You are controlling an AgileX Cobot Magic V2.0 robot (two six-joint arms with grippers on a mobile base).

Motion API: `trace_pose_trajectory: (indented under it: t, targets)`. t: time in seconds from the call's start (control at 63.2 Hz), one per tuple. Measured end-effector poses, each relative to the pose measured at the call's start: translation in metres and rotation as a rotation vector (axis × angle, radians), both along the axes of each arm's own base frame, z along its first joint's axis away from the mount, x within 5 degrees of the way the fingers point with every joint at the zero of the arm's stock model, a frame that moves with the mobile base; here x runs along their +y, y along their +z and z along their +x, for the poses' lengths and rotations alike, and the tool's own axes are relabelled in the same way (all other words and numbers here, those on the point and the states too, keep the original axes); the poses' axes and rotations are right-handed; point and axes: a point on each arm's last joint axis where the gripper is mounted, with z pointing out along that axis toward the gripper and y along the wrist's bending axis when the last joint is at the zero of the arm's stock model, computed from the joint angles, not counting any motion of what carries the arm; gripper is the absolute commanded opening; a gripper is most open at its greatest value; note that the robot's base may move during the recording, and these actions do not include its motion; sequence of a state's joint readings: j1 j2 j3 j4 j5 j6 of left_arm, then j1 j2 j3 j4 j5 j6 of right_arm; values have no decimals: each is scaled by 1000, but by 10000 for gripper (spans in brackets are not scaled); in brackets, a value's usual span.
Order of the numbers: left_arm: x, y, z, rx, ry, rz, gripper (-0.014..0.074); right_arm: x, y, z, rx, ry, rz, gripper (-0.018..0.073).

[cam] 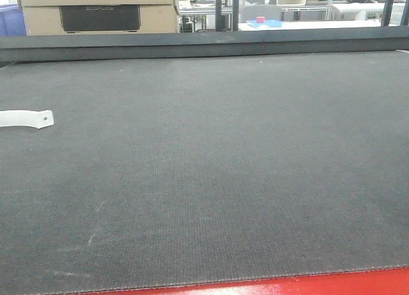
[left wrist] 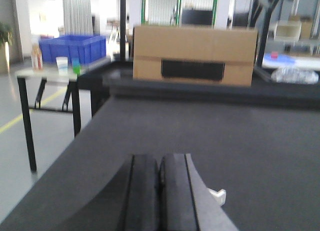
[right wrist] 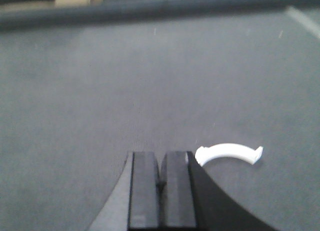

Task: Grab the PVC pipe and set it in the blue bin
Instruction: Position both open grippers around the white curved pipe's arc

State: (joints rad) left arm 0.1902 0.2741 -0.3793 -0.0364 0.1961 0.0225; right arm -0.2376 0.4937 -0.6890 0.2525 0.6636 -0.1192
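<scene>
PVC pipe [right wrist: 227,152] just beside right gripper [right wrist: 161,158], at 3 o'clock, long axis crosswise. Right arm likely nearer. Both right and left gripper [left wrist: 159,161] pressed together, empty. White scrap [left wrist: 218,195] at left's 4 o'clock, identity unclear.

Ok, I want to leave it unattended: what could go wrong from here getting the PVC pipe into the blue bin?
The right gripper is shut, with the PVC pipe lying close beside one finger: going down like this would likely shove it, not grip it. The blue bin stands on a separate side table, behind cups, so a weak pinch could drop the pipe onto the floor.
</scene>
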Motion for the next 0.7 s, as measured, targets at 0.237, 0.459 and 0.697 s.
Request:
trace_pose_trajectory:
  t: [0.237, 0.459, 0.697]
  targets:
    - [10, -6, 54, 200, 2, -39, -111, -4, -20, 51, 221, 59, 49, -162]
    - [17, -25, 87, 315, 4, -59, -111, -9, -41, 81, 350, 61, 79, -162]
    - [19, -13, 93, 216, 8, -43, -111, -12, -36, 90, 247, 30, 63, -162]
